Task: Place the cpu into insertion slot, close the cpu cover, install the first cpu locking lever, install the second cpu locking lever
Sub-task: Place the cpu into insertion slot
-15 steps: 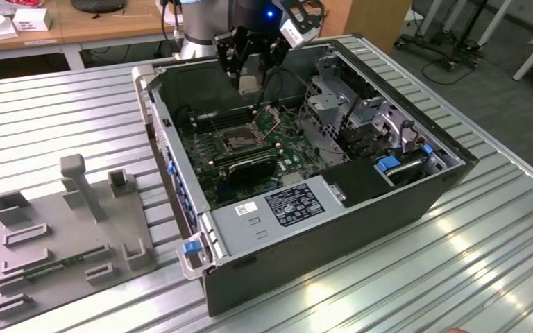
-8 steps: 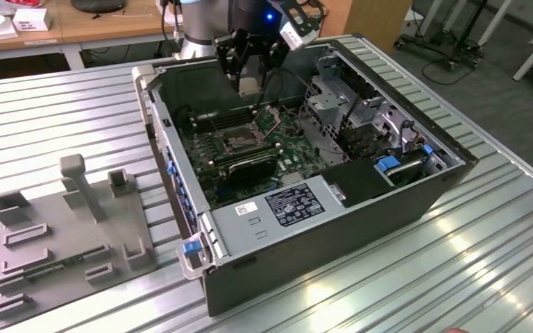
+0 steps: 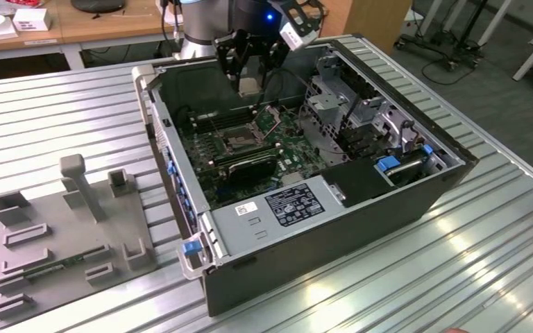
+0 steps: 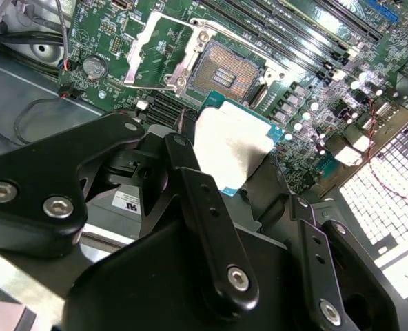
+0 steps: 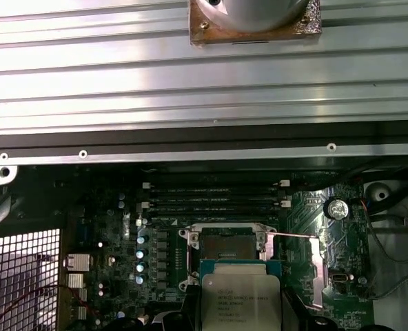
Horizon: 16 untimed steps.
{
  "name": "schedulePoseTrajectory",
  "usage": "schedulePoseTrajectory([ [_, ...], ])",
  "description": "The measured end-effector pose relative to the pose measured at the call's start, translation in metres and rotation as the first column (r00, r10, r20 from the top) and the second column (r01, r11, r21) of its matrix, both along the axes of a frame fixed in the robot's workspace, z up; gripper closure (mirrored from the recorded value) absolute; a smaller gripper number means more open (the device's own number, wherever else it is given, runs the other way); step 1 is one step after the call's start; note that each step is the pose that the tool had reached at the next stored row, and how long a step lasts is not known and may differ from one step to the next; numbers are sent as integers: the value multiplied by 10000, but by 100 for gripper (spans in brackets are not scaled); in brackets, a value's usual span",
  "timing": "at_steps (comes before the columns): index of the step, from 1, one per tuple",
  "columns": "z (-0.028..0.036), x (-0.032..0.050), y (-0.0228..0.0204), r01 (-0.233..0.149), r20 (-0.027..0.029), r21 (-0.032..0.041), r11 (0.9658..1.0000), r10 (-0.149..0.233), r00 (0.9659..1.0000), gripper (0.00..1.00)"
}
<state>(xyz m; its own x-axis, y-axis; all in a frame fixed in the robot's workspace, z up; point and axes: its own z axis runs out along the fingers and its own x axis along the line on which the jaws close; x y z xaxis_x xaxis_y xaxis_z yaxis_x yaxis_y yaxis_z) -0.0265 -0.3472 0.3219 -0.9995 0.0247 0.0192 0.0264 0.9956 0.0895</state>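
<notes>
Open black metal computer case (image 3: 341, 229) lying on its side on a ribbed silvery desk (image 3: 63, 104). The arm reaches down into it from the far wall.

The black claw (image 3: 247, 83) is clamped on the small, flat, square, pale silvery-grey cpu (image 4: 231, 148). Its fingers (image 4: 190, 179) press two opposite edges. In both wrist views the cpu is held flat above the green circuit board (image 4: 107, 34), near the small square dark insertion slot (image 4: 226, 69) with its silvery rim — apart from it, not seated.

The slot's contact field lies uncovered. The thin square silvery cpu cover (image 4: 156, 58), a frame plate with a cut-out middle, is swung open and lies just beside the slot.

Surroundings: long narrow black memory slots (image 5: 214, 195) run between the slot and the case wall. A round silvery coin cell (image 4: 94, 66) sits beyond the cover, and a white perforated grille (image 5: 21, 276) lies on the slot's other side. A silvery metal drive cage (image 3: 341, 104) stands close beside the arm, toward the exterior view's right. Outside the case, a grey fixture plate with upright blocks (image 3: 63, 243) rests on the desk at the exterior view's left.
</notes>
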Motion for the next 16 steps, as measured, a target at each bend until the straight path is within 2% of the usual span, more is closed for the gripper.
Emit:
schedulePoseTrajectory([
  [16, -36, 0, 0, 0, -1, -1, 10000, 0, 10000, 46],
])
